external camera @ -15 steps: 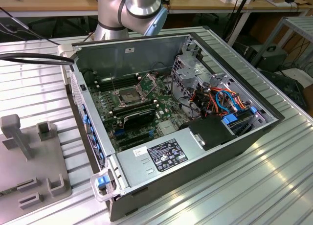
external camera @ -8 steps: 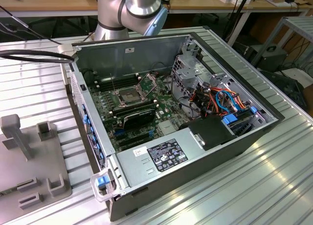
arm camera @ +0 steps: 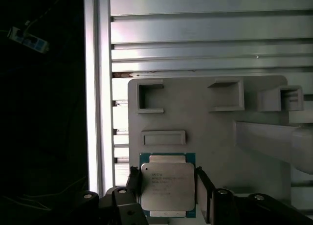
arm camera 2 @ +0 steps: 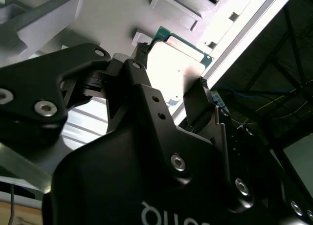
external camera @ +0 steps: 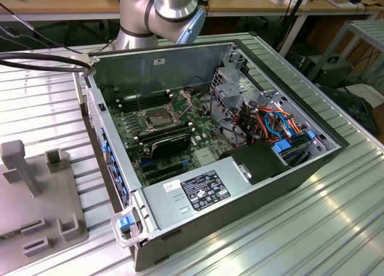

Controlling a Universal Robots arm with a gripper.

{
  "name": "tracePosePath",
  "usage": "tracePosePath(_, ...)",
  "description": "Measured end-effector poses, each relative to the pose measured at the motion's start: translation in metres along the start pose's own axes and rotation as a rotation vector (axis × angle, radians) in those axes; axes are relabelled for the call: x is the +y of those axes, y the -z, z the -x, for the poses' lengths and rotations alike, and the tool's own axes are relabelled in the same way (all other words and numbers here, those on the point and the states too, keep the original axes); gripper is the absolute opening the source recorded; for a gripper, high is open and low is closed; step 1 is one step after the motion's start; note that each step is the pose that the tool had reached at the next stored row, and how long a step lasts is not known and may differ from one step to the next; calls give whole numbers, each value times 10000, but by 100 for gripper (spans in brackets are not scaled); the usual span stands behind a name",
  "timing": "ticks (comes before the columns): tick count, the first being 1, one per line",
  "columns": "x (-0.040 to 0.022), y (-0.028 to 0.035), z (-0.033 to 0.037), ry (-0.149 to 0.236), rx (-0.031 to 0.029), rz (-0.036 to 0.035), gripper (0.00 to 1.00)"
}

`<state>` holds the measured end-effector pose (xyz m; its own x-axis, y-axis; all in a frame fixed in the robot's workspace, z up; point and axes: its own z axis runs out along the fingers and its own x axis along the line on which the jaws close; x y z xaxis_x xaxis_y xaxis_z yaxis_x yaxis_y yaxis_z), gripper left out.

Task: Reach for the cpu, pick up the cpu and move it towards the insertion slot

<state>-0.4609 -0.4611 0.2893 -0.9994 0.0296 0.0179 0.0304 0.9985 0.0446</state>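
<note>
In both wrist views the cpu [arm camera: 165,186] [arm camera 2: 178,63] is a pale silvery square chip with a green rim, lying low over the grey fixture plate [arm camera: 215,132]. My gripper [arm camera: 167,178] [arm camera 2: 171,68] straddles it; its black fingers [arm camera: 134,183] press against two opposite edges, so it is shut on the cpu. I cannot tell whether the chip rests on the plate or hangs just above it. The insertion slot [external camera: 155,116], a metal-framed socket with a dark centre, sits on the motherboard inside the open computer case in the exterior view.
The open case [external camera: 288,168] holds a power supply [external camera: 204,189], a drive cage [external camera: 231,87] and coloured cables [external camera: 270,123]. Raised notched blocks [arm camera: 149,97] and a tall post [external camera: 18,162] stand on the grey plate. The ribbed metal table's edge [arm camera: 95,88] runs close beside the cpu.
</note>
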Motion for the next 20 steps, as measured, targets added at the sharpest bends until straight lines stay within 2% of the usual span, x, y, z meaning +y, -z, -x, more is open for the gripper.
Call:
tracePosePath(15,7,139,-3,0,1,0,55)
tracePosePath(20,9,167,-3,0,0,0,55)
